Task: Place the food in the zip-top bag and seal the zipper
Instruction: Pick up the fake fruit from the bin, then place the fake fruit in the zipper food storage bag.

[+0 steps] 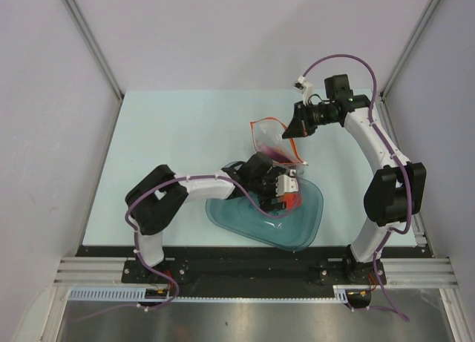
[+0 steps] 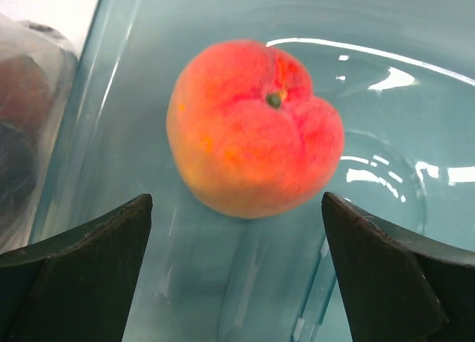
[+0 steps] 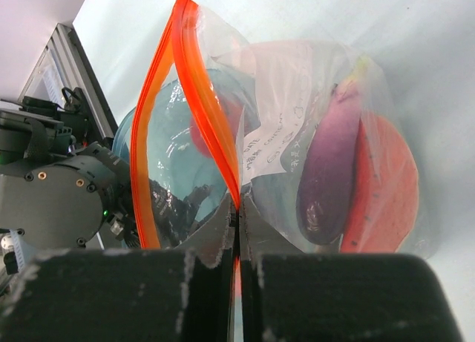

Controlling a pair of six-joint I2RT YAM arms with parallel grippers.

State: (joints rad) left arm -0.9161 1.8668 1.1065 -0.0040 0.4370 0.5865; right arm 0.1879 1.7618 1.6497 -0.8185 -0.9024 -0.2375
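Pinching the zipper (image 3: 197,82) partway along one side, right gripper (image 3: 237,216) is clamped tight, holding the zip-top bag (image 3: 297,112) up so the mouth gapes toward the teal tub (image 2: 386,134) – eggplant (image 3: 330,179) and wedge slice (image 3: 386,193) already inside. Left gripper (image 2: 236,201) hangs in the tub, jaws wide apart either side of the orange round fruit (image 2: 252,127), not touching – lined up for a grab, I'd say

Both the left arm (image 1: 204,183) and the right arm (image 1: 371,134) have white link shells and black joint housings. One purple cable (image 1: 132,208) runs along the left arm. A second purple cable (image 1: 349,57) runs along the right arm, with a white connector (image 1: 300,81) at the wrist end. The base plate (image 1: 245,271) is black.

On the left gripper (image 2: 236,199), the fingers (image 2: 82,275) are matte dark wedges. On the right gripper (image 3: 237,234), the fingers (image 3: 148,297) are black and grainy. The left wrist housing (image 3: 67,201) is grey, with small screws and a green LED (image 3: 105,213).
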